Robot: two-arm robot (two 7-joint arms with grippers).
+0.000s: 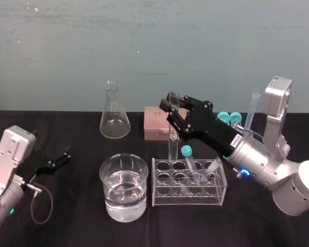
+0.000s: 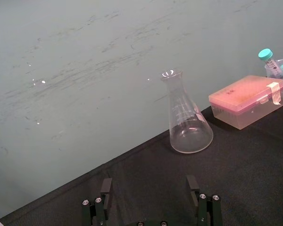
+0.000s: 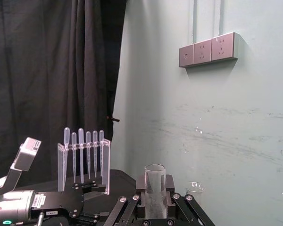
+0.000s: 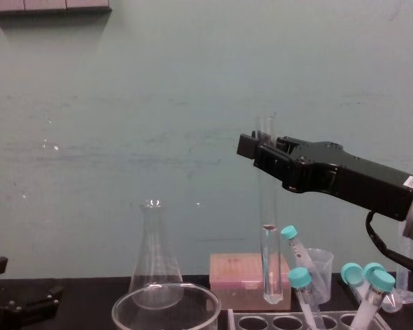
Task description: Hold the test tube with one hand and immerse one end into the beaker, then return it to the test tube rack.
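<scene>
Low in the frame's centre we see the round, clear glass beaker (image 1: 107, 181) holding water, the pale plastic test tube rack (image 1: 159, 198) just right of it, and the slim glass test tube (image 1: 173, 141) upright over the rack's back-left corner, rounded end down, its top clamped by the long black right gripper (image 1: 173, 105), while the left gripper (image 1: 63, 154) rests spread at lower left.

Lighting's soft and even, coming from overhead: the grey wall socket plates (image 3: 207, 49) drop a short shadow just below themselves. The pale green wall (image 1: 144, 46) is bright with a few tiny white glints, while the black tablecloth (image 1: 82, 216) eats the light and the dark curtain (image 3: 47, 70) is murky. The wide clear glass beaker (image 1: 102, 169) shines at the rim. The long clear glass test tube (image 4: 268, 227), pinched in the right gripper (image 4: 263, 148), shows thin highlights.
</scene>
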